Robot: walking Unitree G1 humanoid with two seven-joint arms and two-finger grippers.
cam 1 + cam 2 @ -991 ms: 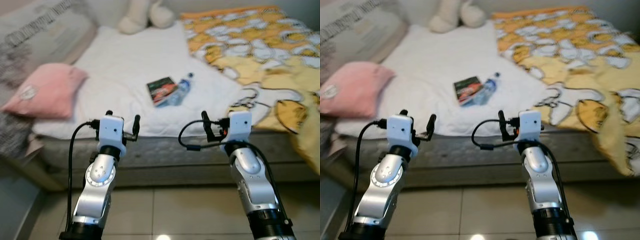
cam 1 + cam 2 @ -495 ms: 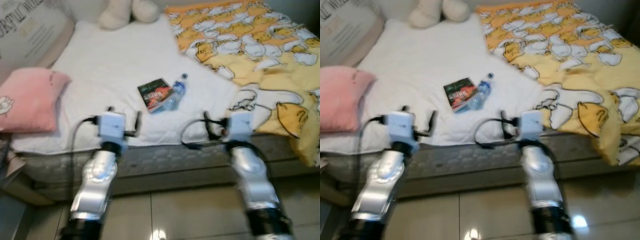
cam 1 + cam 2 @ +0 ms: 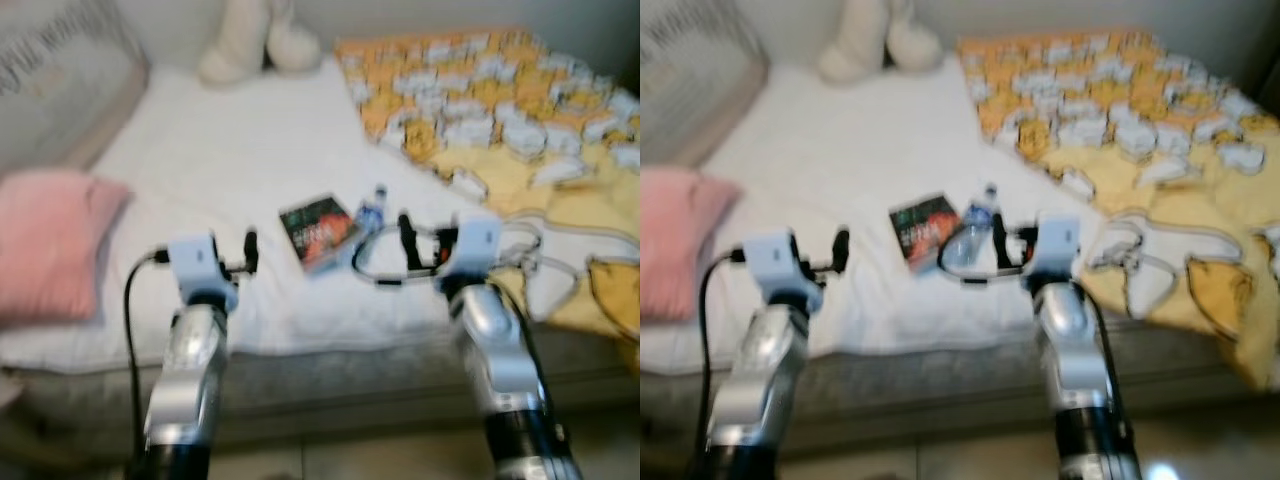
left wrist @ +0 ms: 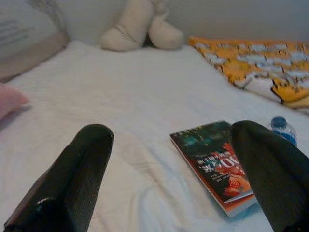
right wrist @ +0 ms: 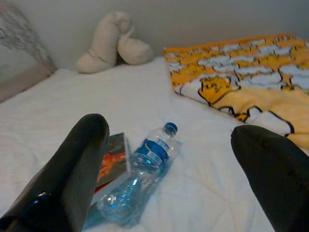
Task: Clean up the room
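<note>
White bed: book and water bottle touching, near front edge. Left gripper and right gripper held spread, empty. Risk: bottle rolled away if nudged.

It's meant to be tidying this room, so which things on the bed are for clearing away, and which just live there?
Likely to clear away:
- water bottle, lying on its side
- book, beside it
Both open pincers, left pincer and right pincer, point at them.

Probably stays:
- pink pillow
- stuffed toy
- yellow blanket
- white sheet
</note>
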